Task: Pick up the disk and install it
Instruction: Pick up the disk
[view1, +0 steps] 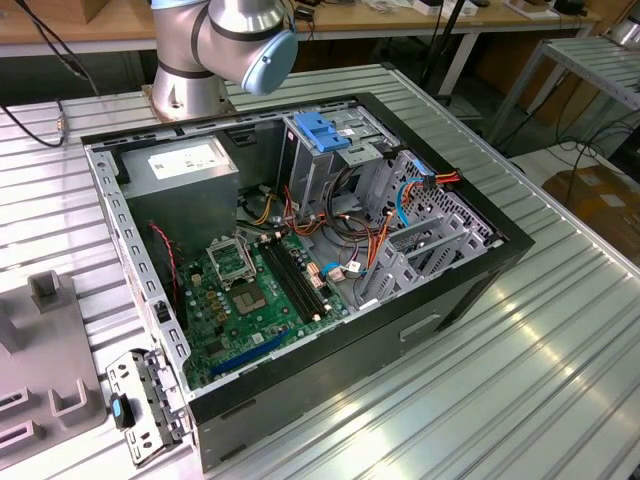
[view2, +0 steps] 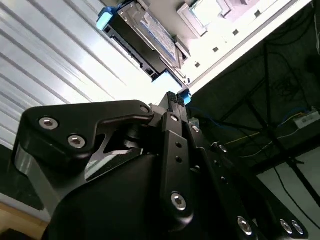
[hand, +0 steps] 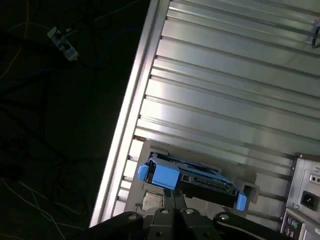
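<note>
Exterior view: open case (view1: 300, 260) at mid frame on slatted table (view1: 560, 340). Arm (view1: 225, 45) at upper middle, just behind the case. Inside the case: motherboard (view1: 250, 290) at lower middle, power supply (view1: 185, 165) toward the upper left, and drive cage topped by 1 blue bracket (view1: 325, 130) at upper middle. Bundle of orange, red and blue cables (view1: 370, 240) between cage and motherboard. Grey fixture (view1: 40, 340) in the lower corner on the exterior view's left, apart from the case.

First wrist view: gripper (hand: 175, 196) aimed at the disk (hand: 200, 181). Disk in the grey fixture on the table close to the table's edge, seen edge-on, with blue frame pieces at both ends. Grey block (hand: 248, 181) just beside 1 end. Rear panel of the case (hand: 305, 200) near the disk, not touching it. Dark floor with loose wires (hand: 60, 125) beyond the table's edge.

Jaws: drawn together, no gap visible between them. Tips above the disk; not pinching it, cannot tell whether touching it.

Second wrist view: gripper body in the foreground, its tip above the disk. Pale label visible on the disk's flat face.
</note>
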